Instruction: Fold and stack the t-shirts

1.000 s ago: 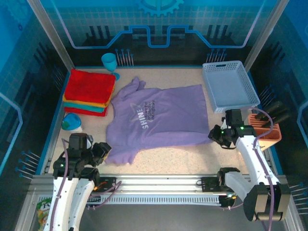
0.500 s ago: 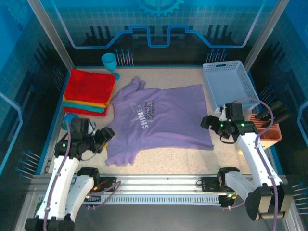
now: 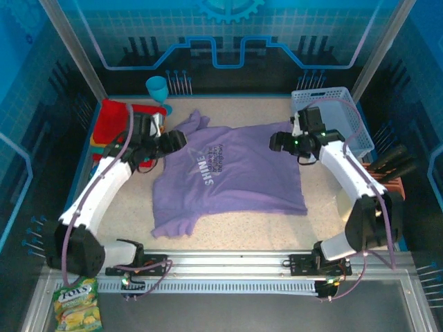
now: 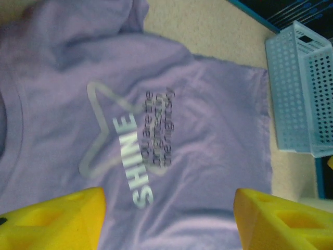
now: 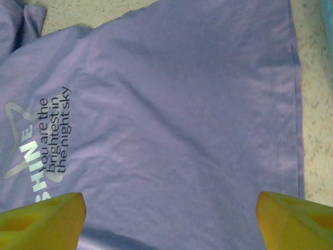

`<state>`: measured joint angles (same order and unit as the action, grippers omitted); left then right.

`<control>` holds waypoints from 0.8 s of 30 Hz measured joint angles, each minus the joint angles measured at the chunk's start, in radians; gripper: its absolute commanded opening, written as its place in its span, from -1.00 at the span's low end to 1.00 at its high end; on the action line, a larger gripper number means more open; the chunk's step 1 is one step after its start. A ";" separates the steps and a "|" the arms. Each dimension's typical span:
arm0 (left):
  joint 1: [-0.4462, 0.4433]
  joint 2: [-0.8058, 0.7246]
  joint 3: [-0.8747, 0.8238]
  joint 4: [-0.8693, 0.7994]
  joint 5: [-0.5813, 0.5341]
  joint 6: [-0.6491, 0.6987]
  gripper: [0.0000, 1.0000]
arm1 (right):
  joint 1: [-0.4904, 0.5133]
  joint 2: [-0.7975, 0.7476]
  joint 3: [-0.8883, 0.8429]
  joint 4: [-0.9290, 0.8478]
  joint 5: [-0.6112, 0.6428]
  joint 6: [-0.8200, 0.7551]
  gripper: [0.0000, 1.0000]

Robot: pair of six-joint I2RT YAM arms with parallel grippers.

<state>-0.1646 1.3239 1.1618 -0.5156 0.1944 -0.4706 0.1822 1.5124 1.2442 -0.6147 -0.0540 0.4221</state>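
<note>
The lavender t-shirt [image 3: 232, 176] with a white star and "SHINE" print [image 4: 136, 156] lies spread flat on the table, its collar to the left. My left gripper [image 3: 174, 141] hovers open over the collar end, its yellow fingers [image 4: 52, 221] wide apart above the chest print. At the shirt's far right corner my right gripper [image 3: 277, 142] is open too, its fingers [image 5: 299, 219] spread above plain purple cloth [image 5: 182, 104]. Nothing is held. A stack of folded t-shirts [image 3: 111, 119], red on top, sits far left, partly hidden behind my left arm.
A pale blue lattice basket [image 3: 340, 123] stands at the far right, just behind my right arm, and shows at the left wrist view's right edge [image 4: 304, 88]. A teal cup [image 3: 157, 88] stands at the back. An orange holder [image 3: 389, 190] is at the right edge, a snack bag [image 3: 76, 308] off the table's near left.
Both grippers opened and both arms swung from the shirt's near corners to its far side. The shirt's near edge now lies flat.
</note>
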 measured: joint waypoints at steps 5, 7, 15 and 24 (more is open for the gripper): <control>-0.006 0.191 0.181 0.004 -0.093 0.102 0.38 | -0.005 0.177 0.187 -0.008 0.021 -0.026 0.60; -0.006 0.275 0.270 0.001 -0.114 0.136 0.38 | -0.014 0.245 0.263 -0.015 0.025 -0.026 0.52; -0.006 0.508 0.499 -0.003 -0.150 0.207 0.33 | -0.055 0.511 0.557 -0.049 0.095 -0.024 0.31; -0.005 0.563 0.539 0.003 -0.153 0.217 0.31 | -0.061 0.832 0.938 -0.169 0.212 -0.038 0.13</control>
<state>-0.1696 1.8866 1.7012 -0.5125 0.0414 -0.2539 0.1211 2.3447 2.1818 -0.7841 0.1585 0.3840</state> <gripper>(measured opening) 0.656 0.582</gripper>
